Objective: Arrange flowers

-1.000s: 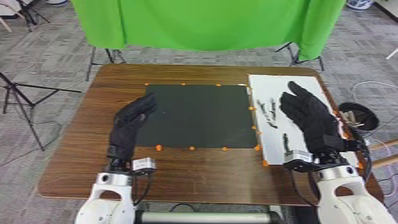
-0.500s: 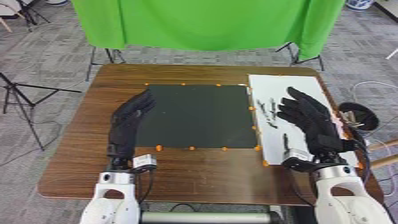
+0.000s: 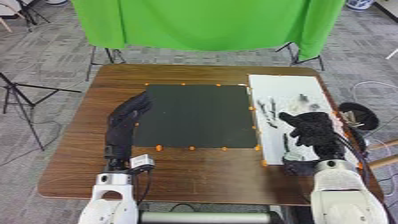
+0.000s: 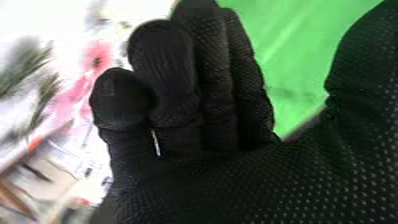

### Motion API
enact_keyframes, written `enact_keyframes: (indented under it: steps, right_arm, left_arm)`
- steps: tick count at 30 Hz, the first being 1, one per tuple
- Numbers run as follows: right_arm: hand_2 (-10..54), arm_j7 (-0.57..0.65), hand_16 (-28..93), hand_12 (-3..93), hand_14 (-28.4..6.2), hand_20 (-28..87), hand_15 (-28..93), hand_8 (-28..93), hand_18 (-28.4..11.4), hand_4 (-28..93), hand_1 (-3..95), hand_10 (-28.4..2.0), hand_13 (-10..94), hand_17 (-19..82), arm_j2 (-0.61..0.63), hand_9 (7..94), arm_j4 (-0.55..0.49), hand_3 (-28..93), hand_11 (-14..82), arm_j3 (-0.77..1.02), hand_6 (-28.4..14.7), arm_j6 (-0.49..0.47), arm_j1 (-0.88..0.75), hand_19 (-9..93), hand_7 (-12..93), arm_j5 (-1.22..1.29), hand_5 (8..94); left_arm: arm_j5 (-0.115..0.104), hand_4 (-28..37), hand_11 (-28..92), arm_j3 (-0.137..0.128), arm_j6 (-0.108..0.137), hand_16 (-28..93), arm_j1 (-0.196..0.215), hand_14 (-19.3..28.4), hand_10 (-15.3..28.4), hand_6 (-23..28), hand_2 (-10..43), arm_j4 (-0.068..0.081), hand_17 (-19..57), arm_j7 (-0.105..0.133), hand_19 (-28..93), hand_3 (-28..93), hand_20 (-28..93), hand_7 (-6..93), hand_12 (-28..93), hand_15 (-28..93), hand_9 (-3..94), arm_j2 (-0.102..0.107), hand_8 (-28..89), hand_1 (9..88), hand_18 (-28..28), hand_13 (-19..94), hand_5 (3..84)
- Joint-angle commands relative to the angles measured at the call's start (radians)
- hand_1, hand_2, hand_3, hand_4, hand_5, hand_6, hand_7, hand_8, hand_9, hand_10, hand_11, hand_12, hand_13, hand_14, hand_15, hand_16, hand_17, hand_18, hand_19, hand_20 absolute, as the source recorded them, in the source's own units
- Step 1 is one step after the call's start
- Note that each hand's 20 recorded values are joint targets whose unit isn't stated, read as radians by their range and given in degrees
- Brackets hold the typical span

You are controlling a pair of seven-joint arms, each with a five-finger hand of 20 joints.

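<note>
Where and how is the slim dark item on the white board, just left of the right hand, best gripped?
Probably mid-length, pinched from above across its left and right sides: the slim dark item seems to lie flat, its length pointing away from the robot.

One brown wooden table (image 3: pixel 75 170) is seen, topped by one dark rectangular mat (image 3: pixel 195 115) and, to its right, one white rectangular board (image 3: pixel 282 87). One green cloth (image 3: pixel 204 25) is hung at the far side. To the right, one round black bin (image 3: pixel 366 108) and two pale wooden rods (image 3: pixel 386 144) are seen.
</note>
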Motion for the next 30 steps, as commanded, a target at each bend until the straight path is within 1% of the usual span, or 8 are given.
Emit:
enact_keyframes:
  steps: [1, 7, 9, 11, 12, 17, 24, 30]
  right_arm:
    - [-9.5, 0.123, 31, 31.3, -5.9, 53, 61, -7, -17.6, -27, 32.8, -13.6, 83, 54, 0.053, 80.0, -0.026, 65, 36.4, -0.025, -3.9, -0.141, -0.022, 93, 23, -0.499, 69.7]
    - [-9.5, 0.167, 33, 31.4, -5.4, 54, 61, -6, -17.0, -25, 33.9, -13.9, 84, 55, 0.073, 80.1, -0.004, 64, 34.9, -0.017, -4.2, -0.184, -0.031, 93, 23, -0.506, 70.1]
    - [-9.5, 0.184, 33, 31.9, -5.4, 54, 61, -6, -16.9, -25, 34.0, -13.7, 84, 55, 0.070, 79.8, 0.021, 64, 35.2, -0.035, -4.2, -0.218, 0.003, 93, 23, -0.507, 69.8]
    - [-9.5, 0.196, 33, 32.5, -5.3, 54, 61, -5, -16.9, -25, 34.0, -13.7, 85, 55, 0.071, 79.6, 0.034, 64, 36.0, -0.048, -4.1, -0.221, 0.005, 93, 24, -0.513, 69.6]
    - [-9.5, 0.199, 33, 32.6, -5.2, 54, 61, -5, -16.6, -25, 33.9, -13.7, 85, 56, 0.072, 79.5, 0.042, 64, 36.3, -0.055, -4.1, -0.220, 0.005, 93, 24, -0.516, 69.6]
    - [-9.5, 0.222, 33, 33.2, -4.8, 53, 60, -5, -15.8, -25, 35.3, -13.8, 86, 57, 0.069, 79.4, 0.071, 64, 37.6, -0.080, -4.1, -0.241, 0.009, 93, 25, -0.514, 69.6]
    - [-9.5, 0.241, 34, 33.2, -4.2, 50, 57, -5, -14.3, -18, 38.7, -14.0, 88, 59, 0.048, 79.9, 0.076, 63, 37.3, -0.098, -5.0, -0.285, 0.007, 93, 25, -0.505, 69.1]
    - [-9.5, 0.261, 34, 32.9, -3.8, 48, 56, -5, -13.4, -15, 37.9, -14.3, 89, 60, 0.027, 80.3, 0.081, 64, 36.3, -0.130, -5.2, -0.309, 0.017, 93, 24, -0.509, 68.7]
  left_arm:
    - [0.006, -20.9, 17, -0.011, 0.002, 0, 0.013, 16.2, 12.8, 2.1, -6.7, -0.008, 6.2, -0.027, 13, 71, 14, 15.5, 10, 18, 42.4, 0.003, -8, 25.6, 10.9, 36, 47.6]
    - [0.017, -20.7, 17, -0.007, -0.001, 0, 0.011, 16.3, 12.7, 2.1, -6.6, -0.008, 6.2, -0.036, 13, 71, 14, 15.5, 10, 18, 42.3, 0.010, -8, 25.7, 10.8, 36, 47.4]
    - [0.010, -20.6, 17, -0.005, 0.003, 0, 0.016, 16.4, 12.7, 2.1, -6.6, -0.011, 6.2, -0.039, 13, 71, 14, 15.4, 10, 18, 42.3, 0.019, -8, 25.8, 10.9, 36, 47.3]
    - [0.003, -20.5, 17, -0.001, 0.010, 0, 0.017, 16.4, 12.8, 2.1, -6.6, -0.013, 6.2, -0.038, 13, 71, 14, 15.4, 10, 18, 42.2, 0.032, -8, 25.8, 10.8, 35, 47.3]
    - [0.003, -20.5, 17, -0.001, 0.010, 0, 0.018, 16.4, 12.7, 2.1, -6.6, -0.013, 6.2, -0.040, 13, 71, 14, 15.4, 10, 18, 42.1, 0.034, -8, 25.8, 10.8, 35, 47.3]
    - [0.013, -20.4, 17, -0.010, -0.003, 0, 0.023, 16.3, 12.8, 2.1, -6.5, -0.016, 6.2, -0.050, 13, 71, 14, 15.3, 10, 18, 42.0, 0.027, -8, 25.8, 10.8, 35, 47.2]
    - [0.014, -20.2, 17, -0.014, -0.004, 0, 0.032, 16.3, 12.8, 2.2, -6.5, -0.020, 6.2, -0.054, 13, 71, 14, 15.1, 10, 18, 42.0, 0.031, -8, 26.0, 10.8, 35, 47.0]
    - [0.018, -20.2, 17, -0.018, -0.018, 0, 0.031, 16.5, 12.7, 2.2, -6.6, -0.019, 6.2, -0.066, 13, 71, 14, 15.0, 10, 18, 41.9, 0.027, -8, 25.9, 10.8, 35, 46.9]
